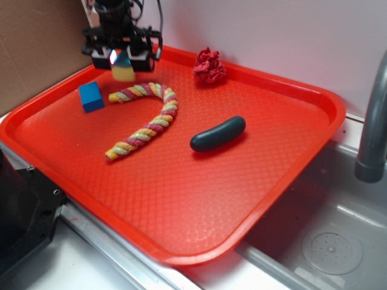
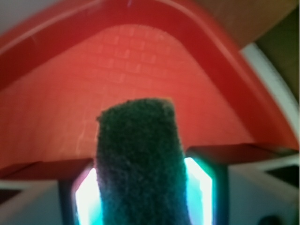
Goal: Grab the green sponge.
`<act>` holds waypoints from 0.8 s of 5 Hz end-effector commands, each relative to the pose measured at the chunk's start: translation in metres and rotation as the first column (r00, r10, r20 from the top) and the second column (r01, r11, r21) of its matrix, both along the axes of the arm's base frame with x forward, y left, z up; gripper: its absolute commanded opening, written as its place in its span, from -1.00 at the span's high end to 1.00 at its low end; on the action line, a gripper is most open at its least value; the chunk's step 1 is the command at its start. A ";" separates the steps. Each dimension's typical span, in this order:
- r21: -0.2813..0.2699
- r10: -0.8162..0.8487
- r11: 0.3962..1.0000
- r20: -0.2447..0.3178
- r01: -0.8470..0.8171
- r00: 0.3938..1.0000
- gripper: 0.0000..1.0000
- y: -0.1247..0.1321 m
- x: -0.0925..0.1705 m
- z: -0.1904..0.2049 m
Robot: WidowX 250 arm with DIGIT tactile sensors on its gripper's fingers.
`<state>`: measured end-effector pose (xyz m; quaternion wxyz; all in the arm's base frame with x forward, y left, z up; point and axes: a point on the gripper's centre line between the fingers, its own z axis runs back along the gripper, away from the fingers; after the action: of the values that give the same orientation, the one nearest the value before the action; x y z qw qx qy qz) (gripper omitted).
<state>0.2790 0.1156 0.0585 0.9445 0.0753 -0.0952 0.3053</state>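
The green sponge (image 1: 124,70) is a small yellow foam block with a dark green scouring layer. My gripper (image 1: 124,60) is shut on it and holds it a little above the far left corner of the red tray (image 1: 254,199). In the wrist view the sponge's green face (image 2: 140,164) fills the middle, pressed between the two glowing pads (image 2: 199,187) of my gripper (image 2: 143,197), with the red tray's corner (image 2: 65,35) behind it.
A blue block (image 1: 91,96) lies on the tray to the left. A striped rope (image 1: 145,118) curves through the middle. A dark green cucumber (image 1: 217,133) lies centre right, a red scrunchie (image 1: 209,66) at the back. A sink (image 1: 329,241) and faucet (image 1: 372,121) lie right.
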 end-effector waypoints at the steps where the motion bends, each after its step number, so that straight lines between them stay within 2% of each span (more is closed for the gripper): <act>1: -0.032 -0.191 0.981 0.070 0.193 0.979 1.00 -0.045 -0.026 0.074; 3: -0.118 -0.356 0.923 0.099 0.366 0.929 1.00 -0.098 -0.076 0.119; 4: -0.141 -0.399 0.899 0.122 0.414 0.909 1.00 -0.113 -0.099 0.131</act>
<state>0.1810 -0.0076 0.1807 0.9854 -0.0369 -0.1157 0.1196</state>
